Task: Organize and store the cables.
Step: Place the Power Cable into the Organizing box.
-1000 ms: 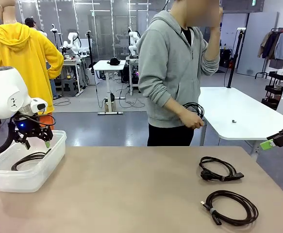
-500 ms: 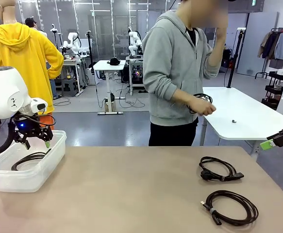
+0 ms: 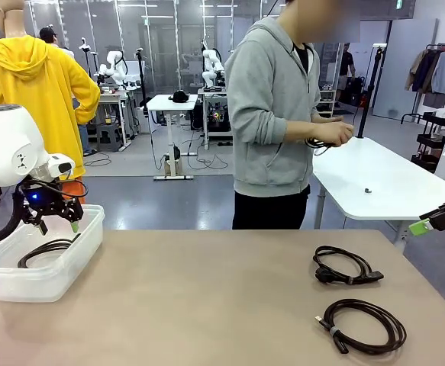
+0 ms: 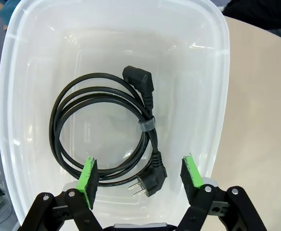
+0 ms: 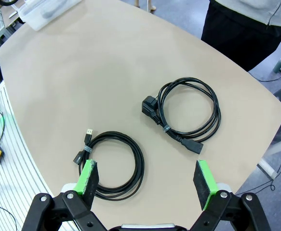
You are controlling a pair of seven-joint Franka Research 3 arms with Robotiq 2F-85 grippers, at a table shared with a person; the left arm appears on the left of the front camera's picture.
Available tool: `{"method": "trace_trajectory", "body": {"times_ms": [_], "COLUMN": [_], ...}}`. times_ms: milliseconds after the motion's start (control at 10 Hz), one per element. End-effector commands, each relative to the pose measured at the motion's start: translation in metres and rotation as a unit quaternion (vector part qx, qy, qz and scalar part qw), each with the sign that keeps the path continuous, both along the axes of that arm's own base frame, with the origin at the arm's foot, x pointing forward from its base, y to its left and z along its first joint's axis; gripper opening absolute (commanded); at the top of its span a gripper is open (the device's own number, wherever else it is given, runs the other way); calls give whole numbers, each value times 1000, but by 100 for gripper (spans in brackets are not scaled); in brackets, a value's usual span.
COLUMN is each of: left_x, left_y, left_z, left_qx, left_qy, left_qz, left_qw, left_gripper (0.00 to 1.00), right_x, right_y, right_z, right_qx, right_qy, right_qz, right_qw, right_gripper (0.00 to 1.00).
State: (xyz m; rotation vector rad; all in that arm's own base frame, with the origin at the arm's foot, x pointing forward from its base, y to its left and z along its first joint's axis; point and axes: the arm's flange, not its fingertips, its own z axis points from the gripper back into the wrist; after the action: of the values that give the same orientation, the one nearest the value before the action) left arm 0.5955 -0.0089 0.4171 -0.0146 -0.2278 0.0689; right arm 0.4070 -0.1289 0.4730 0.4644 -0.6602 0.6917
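Storage midway: left pincer [image 4: 139, 168] wide, empty, above stowed cable [image 4: 58, 110] in bin [image 4: 217, 72]; right pincer [image 5: 147, 175] wide over USB cable [image 5: 139, 166], power cable [image 5: 165, 129] beyond. Next, likely: descend, clamp USB cable.

Four coiled black cables [image 4: 147, 124] and one clear plastic bin [image 4: 219, 96] in all

White, rounded arm housing [image 3: 8, 145] sits above the black left gripper [image 4: 141, 178], a blue light [image 3: 33, 197] glowing just behind its green pads [image 4: 88, 175]. Round pivot screws [image 5: 69, 196] stud the right gripper [image 5: 147, 180]. The person [image 3: 275, 91] wears a grey hoodie [image 3: 268, 152] and black trousers [image 3: 272, 212].
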Motion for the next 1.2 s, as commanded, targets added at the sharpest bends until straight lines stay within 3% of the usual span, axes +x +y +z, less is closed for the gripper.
{"method": "trace_trajectory", "body": {"times_ms": [0,200,500,800,1100], "left_x": [-1,-32,-110,-178,-211], "left_y": [-4,1,19,47,70], "left_z": [23,53,86,93,92], "left_qx": [-18,-41,-76,-99,-83], "left_qy": [-8,0,-68,-125,-114], "left_qz": [-26,-100,-214,-275,-333], "left_qw": [999,994,971,948,932], "left_gripper": [86,86,86,86,86], "right_x": [-1,-1,-1,-1,-1], "right_y": [0,0,0,0,0], "right_z": [0,0,0,0,0], "right_qx": [4,4,4,4,4], "right_qy": [-3,-3,-3,-3,-3], "right_qz": [4,4,4,4,4], "right_qw": [1000,1000,1000,1000,1000], "right_gripper": [100,100,100,100,100]}}
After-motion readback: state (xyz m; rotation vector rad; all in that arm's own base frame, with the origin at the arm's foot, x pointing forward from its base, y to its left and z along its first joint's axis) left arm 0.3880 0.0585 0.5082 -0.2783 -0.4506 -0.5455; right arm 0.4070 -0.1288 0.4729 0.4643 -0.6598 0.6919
